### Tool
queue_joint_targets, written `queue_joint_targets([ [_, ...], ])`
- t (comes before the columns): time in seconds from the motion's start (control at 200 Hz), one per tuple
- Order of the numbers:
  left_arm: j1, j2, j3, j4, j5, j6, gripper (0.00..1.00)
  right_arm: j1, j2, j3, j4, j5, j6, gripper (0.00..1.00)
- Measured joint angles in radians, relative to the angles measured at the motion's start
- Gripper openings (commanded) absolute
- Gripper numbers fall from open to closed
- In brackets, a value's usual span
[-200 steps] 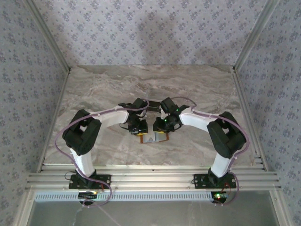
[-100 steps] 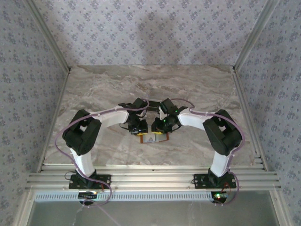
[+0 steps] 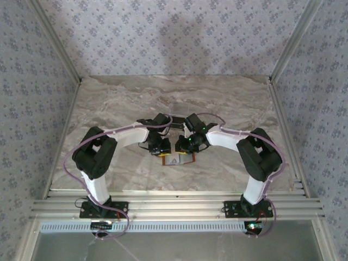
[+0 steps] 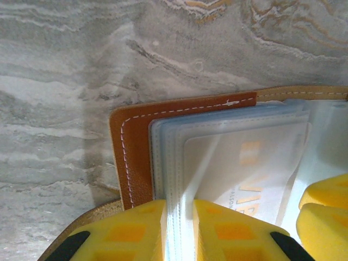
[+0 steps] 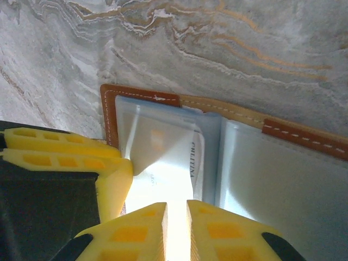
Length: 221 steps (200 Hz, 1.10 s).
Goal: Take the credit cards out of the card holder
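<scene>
- Yellow fingers [image 4: 128, 231] of your left jaws sit at 6 o'clock in the left wrist view, drawn almost together. The pale grey-blue inner leaves of the card holder [image 4: 130, 157] run into the thin slit between them, so the jaws pinch those leaves.
- From above, your left arm [image 3: 98, 155] reaches in from 8 o'clock, and its jaws meet the holder's left end.
- Orange-brown with white stitching, the card holder lies open and flat on the marble bench [image 3: 136, 98], toward 6 o'clock from the bench's centre, between the two wrists.
- In the left wrist view its leather corner points to 9 o'clock. Clear sleeves are stacked inside it, and one of the credit cards [image 4: 244, 163], whitish with an orange mark, shows through the top sleeve.
- In the right wrist view the leather rim runs from 10 o'clock across to 3 o'clock, and a pale card shows through the sleeve left of the fold.
- Your right arm [image 3: 261, 157] reaches in from 4 o'clock, its wrist close beside the left wrist over the holder.
- Fingers [image 5: 228, 234] of your right jaws stand at 6 o'clock in the right wrist view, nearly pressed together. A bright pale sheet fills the slit, and you cannot tell whether they grip it.
- At 8 o'clock in that view, the left arm's yellow fingers touch the sleeve's left edge.
</scene>
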Motion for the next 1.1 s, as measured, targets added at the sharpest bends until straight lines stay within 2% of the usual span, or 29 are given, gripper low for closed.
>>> queue_joint_targets([
  [0.65,0.0,0.0,0.0,0.0,0.0,0.0,0.2,0.014,0.023,0.005,-0.018,0.014,0.002,0.21],
  [0.989,0.0,0.0,0.0,0.0,0.0,0.0,0.2,0.016,0.029,0.005,-0.006,0.006,0.016,0.14],
  [1.104,0.0,0.0,0.0,0.0,0.0,0.0,0.2,0.019,0.031,0.005,-0.003,0.006,0.018,0.17],
])
